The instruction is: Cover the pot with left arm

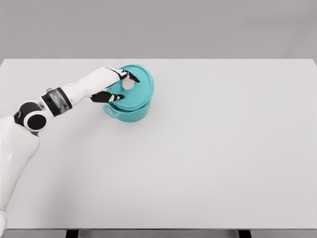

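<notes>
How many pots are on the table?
1. The teal pot sits on the white table, toward the back left. Its lid is on top, with the left hand at the lid's white knob.

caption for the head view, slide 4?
Left hand holds the white knob of the teal lid on the teal pot, on a white table.

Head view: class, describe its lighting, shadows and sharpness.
Head view: even, soft light with no glare on the white table; only a faint shadow under the teal pot; the pot, its lid and the left hand are all sharp, with no blur.
</notes>
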Robot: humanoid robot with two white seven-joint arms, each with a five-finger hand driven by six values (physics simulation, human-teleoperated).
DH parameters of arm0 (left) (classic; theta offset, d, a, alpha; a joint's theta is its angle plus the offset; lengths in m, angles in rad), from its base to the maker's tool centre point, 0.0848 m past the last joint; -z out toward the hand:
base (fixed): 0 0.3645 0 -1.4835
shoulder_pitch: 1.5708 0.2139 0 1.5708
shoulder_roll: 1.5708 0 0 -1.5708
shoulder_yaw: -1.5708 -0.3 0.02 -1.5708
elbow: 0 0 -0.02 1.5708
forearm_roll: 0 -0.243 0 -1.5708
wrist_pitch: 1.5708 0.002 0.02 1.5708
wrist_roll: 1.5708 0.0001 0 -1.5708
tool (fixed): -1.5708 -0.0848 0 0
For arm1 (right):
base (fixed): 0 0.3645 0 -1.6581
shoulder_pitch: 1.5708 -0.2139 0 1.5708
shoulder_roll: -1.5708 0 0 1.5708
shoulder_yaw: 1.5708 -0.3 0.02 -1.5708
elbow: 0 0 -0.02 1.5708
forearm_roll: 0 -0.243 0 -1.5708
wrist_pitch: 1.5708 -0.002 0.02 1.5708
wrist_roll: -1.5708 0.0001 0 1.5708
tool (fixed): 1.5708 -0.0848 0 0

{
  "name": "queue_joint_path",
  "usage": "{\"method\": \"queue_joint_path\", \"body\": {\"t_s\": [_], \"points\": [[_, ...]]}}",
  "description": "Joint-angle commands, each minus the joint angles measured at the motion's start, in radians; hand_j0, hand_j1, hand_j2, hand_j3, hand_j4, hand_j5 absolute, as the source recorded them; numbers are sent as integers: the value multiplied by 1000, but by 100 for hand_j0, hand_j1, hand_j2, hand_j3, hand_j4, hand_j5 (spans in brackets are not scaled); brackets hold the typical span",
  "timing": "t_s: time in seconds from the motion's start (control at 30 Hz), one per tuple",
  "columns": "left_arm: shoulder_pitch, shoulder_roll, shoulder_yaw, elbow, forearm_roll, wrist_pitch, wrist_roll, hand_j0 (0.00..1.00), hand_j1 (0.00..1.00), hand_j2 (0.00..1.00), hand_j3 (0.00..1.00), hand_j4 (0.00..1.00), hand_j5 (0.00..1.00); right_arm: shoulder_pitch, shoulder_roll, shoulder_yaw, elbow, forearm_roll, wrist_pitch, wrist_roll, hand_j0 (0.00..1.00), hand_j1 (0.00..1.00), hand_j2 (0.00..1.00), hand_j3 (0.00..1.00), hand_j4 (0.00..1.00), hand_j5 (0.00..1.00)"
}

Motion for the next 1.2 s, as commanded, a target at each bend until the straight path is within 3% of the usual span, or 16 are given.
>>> {"method": "queue_joint_path", "body": {"t_s": [0.0, 0.13, 0.3, 0.4, 1.17], "points": [[0, 0, 1, 0, 8, 2, 1, 76, 76, 76, 76, 76, 76, 0, 0, 0, -1, 0, 0, 0, 100, 100, 100, 100, 100, 100], [0, 0, 6, 0, 12, 2, 1, 75, 75, 75, 75, 75, 75, 0, 0, 0, 1, 0, 0, 0, 100, 100, 100, 100, 100, 100], [-2, 0, 10, -2, 17, 2, 2, 61, 61, 61, 61, 61, 61, 0, 0, 0, -1, 0, 0, 0, 100, 100, 100, 100, 100, 100], [-2, 2, 10, -2, 17, 2, 2, 58, 58, 58, 58, 58, 58, 0, 0, 0, 1, 0, 0, 0, 100, 100, 100, 100, 100, 100], [2, 8, 10, -9, 18, 2, 1, 72, 72, 72, 72, 72, 72, 0, 0, 0, -1, 0, 0, 0, 100, 100, 100, 100, 100, 100]]}}
